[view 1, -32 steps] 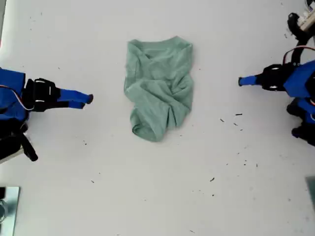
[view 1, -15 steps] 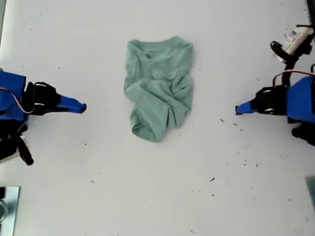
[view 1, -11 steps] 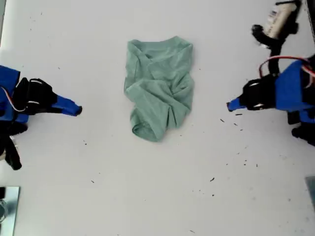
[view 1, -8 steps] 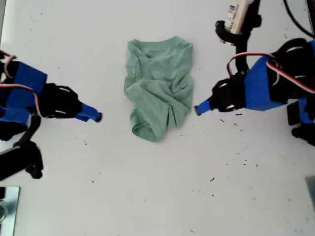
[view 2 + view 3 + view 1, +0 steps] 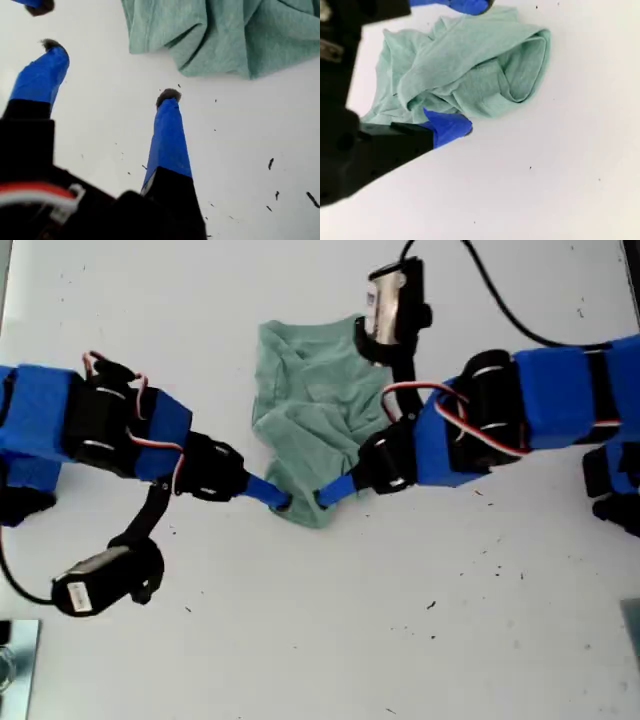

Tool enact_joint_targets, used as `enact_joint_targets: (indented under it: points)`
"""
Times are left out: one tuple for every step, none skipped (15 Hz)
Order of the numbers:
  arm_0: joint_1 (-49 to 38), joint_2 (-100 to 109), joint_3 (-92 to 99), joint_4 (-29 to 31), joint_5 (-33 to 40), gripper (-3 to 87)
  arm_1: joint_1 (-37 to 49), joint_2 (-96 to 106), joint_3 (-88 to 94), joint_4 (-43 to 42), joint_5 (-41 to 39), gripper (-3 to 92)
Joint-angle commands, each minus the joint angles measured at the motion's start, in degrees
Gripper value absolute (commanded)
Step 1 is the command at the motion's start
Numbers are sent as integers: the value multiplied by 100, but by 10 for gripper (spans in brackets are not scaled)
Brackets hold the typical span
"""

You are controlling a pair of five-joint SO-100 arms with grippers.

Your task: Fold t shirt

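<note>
Closing in: both arms have reached from the exterior view's sides to the shirt's lower end, where half a second ago they stood clear of it
T-shirt (image 5: pixel 320 410): crumpled in a heap mid-bench (image 5: pixel 300 640), in the same spot and shape as before
My first claw (image 5: pixel 107 70): comes from the exterior view's right (image 5: pixel 325 498); fingers apart, empty, tips on bare bench just short of the cloth edge (image 5: pixel 225 35)
My second claw (image 5: pixel 462 65): comes from the exterior view's left (image 5: pixel 275 495); fingers spread wide, one tip touching the shirt's edge (image 5: pixel 470 65), gripping nothing
</note>
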State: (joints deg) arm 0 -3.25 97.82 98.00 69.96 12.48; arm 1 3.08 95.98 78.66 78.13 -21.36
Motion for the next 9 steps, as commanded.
enact_joint_targets:
  points:
    - [-334, -738, -466, -308, 185, 333, 53, -756, -1011, -158, -202, 347]
    - [-439, -1274, -650, -439, 281, 318, 62, -1187, -1257, -193, -229, 344]
    - [-483, -1907, -993, -475, 352, 294, 26, -1564, -1354, -325, -185, 339]
    - [-519, -2566, -1380, -457, 352, 249, -35, -1969, -1406, -448, -114, 331]
    - [-563, -3146, -1758, -431, 360, 167, -88, -2435, -1547, -431, -26, 316]
    - [-571, -3480, -2039, -422, 387, 70, -123, -2830, -1644, -404, 26, 268]
    - [-536, -3498, -2109, -475, 413, -1, -141, -3182, -1749, -229, 132, 113]
    - [-457, -3349, -2118, -475, 387, -1, -167, -3278, -1749, -123, 149, 25]
    - [-316, -3120, -2118, -475, 352, -1, -211, -3208, -1749, 35, 141, 24]
